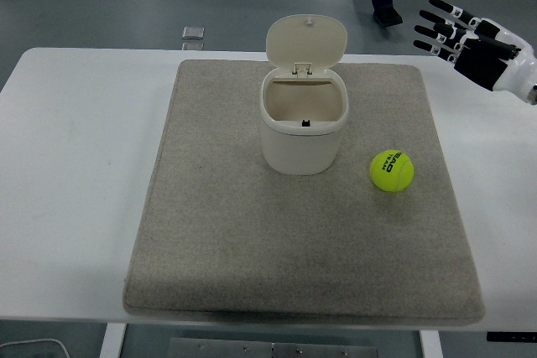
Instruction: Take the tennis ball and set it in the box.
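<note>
Yellow tennis ball [392, 171] on mat | right hand [470, 42] spread, well apart

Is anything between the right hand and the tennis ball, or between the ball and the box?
Nothing visible. The right hand hovers open at the table's far right, and only bare mat lies between it and the tennis ball. The box stands just left of the ball, lid up, opening clear.
</note>
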`<state>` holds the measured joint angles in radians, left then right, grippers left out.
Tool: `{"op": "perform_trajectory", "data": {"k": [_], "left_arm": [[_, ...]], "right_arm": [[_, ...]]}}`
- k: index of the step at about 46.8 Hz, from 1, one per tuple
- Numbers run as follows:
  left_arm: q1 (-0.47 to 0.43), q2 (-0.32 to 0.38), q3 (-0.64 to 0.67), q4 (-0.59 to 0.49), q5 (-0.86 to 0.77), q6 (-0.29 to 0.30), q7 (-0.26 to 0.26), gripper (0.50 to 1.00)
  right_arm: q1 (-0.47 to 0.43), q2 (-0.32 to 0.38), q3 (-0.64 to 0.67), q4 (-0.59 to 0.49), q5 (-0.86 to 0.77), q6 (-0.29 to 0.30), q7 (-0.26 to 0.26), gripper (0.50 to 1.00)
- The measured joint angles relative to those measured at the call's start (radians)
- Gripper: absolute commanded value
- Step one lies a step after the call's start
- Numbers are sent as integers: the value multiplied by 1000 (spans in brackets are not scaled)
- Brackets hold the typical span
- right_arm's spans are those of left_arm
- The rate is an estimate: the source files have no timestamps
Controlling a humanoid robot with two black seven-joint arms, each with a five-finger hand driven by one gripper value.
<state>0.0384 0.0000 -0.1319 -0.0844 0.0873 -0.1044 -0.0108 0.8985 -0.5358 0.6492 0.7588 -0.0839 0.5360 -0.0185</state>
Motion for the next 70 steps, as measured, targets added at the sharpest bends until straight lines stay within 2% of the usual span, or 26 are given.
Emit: {"op": "perform_trajectory", "data": {"k": [15,22,38,51,56,70], "left_arm": [[0,0,0,0,0,0,0,992],[0,0,0,0,-1,0,0,992],[0,0,0,0,0,-1,0,992],[0,0,0,0,0,-1,0,992],[0,0,0,0,0,0,0,992],[0,0,0,0,0,-1,0,992]], "right_arm": [[9,-44,9,2,-197,72,1,913],[25,-60,13,3,-285,75,9,913],[30,-87,12,28,-556,75,148,913],[16,-155,2,178,-762,75,269,913],[-4,-178,1,242,-818,75,295,913],[-60,-199,1,378,-982,75,320,911]]}}
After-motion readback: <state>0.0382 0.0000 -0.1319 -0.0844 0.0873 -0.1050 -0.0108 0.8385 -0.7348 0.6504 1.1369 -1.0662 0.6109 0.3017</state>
